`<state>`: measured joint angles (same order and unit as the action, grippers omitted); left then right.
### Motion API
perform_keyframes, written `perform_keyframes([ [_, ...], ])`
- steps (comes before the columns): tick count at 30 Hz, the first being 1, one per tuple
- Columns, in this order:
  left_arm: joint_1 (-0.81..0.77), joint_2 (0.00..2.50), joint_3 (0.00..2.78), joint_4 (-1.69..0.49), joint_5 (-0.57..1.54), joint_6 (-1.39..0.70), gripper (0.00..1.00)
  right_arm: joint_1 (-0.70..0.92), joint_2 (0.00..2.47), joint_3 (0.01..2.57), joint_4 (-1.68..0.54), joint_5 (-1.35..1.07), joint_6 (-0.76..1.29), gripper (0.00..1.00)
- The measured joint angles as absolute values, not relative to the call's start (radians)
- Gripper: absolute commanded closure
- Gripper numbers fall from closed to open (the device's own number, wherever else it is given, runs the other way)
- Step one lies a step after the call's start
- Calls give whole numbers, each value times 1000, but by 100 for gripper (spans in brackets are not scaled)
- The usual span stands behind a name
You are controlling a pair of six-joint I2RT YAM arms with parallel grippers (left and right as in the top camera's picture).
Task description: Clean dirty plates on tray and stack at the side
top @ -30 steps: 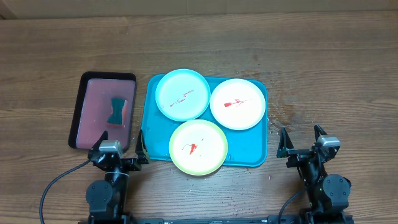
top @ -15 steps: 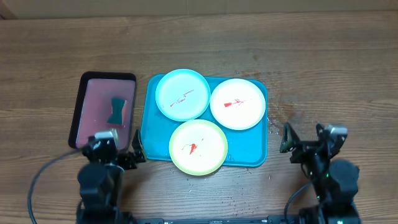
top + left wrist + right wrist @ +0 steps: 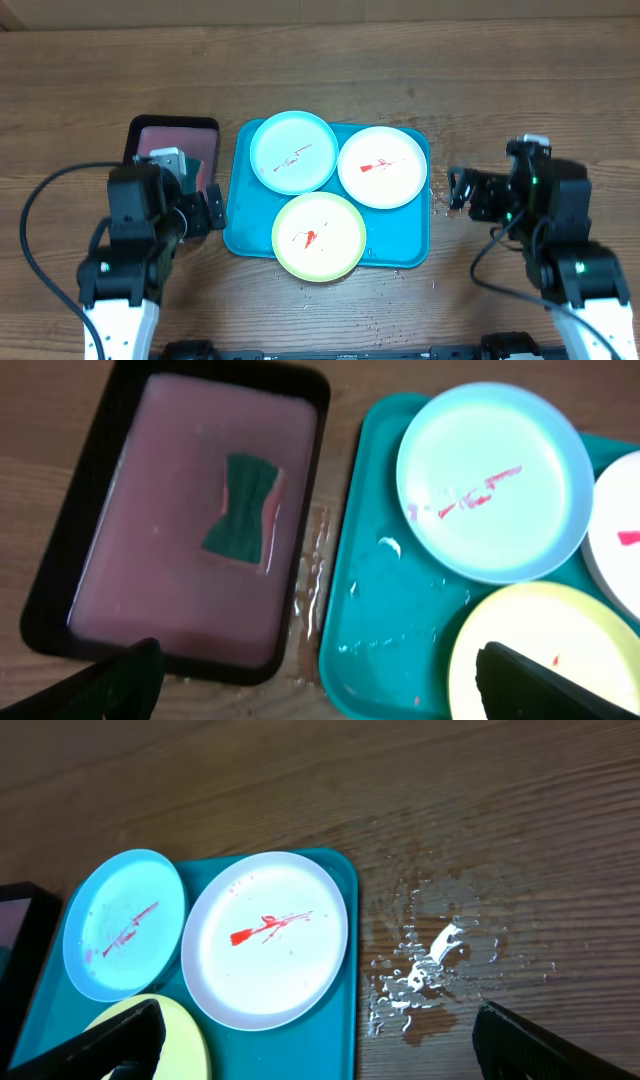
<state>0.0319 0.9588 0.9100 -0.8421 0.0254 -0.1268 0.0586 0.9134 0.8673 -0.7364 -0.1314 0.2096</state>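
Both pincers stand wide and empty: the left pincer (image 3: 317, 650) hangs above the seam between the black tray (image 3: 45, 630) and the teal tray (image 3: 385, 610), the right pincer (image 3: 318, 1013) above the wet surface (image 3: 430, 965) just right of that tray. Nearest the robot on the tray lies the green-rimmed plate (image 3: 319, 236). Beyond it the light blue plate (image 3: 294, 151) and the white plate (image 3: 383, 166) sit side by side, all three red-smeared.

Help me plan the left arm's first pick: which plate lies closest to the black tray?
The light blue plate, leftmost on the teal tray; the white plate and green-rimmed plate lie farther right.
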Motion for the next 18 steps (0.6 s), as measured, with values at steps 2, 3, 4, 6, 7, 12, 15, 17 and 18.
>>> perform_keyframes([
  [2, 32, 992, 936, -869, 27, -127, 0, 59, 960, 905, -743, -161, 210, 0],
  [3, 32, 1003, 940, -874, 30, -127, 0, 59, 975, 915, -739, -181, 210, 0],
  [4, 32, 1013, 941, -877, 34, -127, 0, 59, 987, 919, -728, -205, 209, 0],
  [6, 32, 1029, 941, -882, 43, -127, 0, 59, 1004, 920, -704, -257, 210, 0],
  [7, 32, 1033, 941, -880, 46, -127, 0, 59, 1008, 920, -698, -272, 210, 0],
  [12, 32, 1036, 941, -812, 41, -127, 0, 82, 1039, 920, -690, -328, 209, 2],
  [15, 36, 1041, 943, -781, 10, -128, 3, 157, 1084, 921, -697, -322, 209, 5],
  [17, 50, 1055, 949, -777, -4, -129, 8, 224, 1132, 921, -700, -309, 209, 9],
  [18, 60, 1067, 955, -778, -12, -129, 9, 257, 1158, 921, -701, -302, 209, 11],
])
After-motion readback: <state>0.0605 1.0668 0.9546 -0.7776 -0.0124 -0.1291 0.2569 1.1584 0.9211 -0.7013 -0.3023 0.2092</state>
